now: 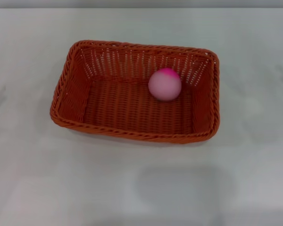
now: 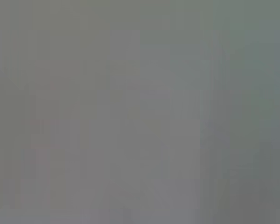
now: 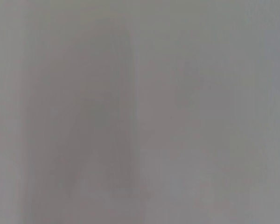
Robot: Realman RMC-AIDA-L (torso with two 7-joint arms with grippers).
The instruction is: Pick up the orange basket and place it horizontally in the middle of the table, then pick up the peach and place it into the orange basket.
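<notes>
Woven wicker-style orange basket (image 1: 132, 132), smooth matt peach (image 1: 164, 85), smooth, slightly glossy table (image 1: 37, 179).

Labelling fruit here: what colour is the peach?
Pale pink with a magenta patch on top; the peach shows best in the head view.

No readable text, label or number anywhere.

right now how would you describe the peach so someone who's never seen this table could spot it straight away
Start at the white table and find the orange basket lying lengthwise near its middle. Inside it, toward the far right corner, sits the peach. It is the only round, smooth thing there, pale pink with a magenta patch on top against the woven orange.
</notes>
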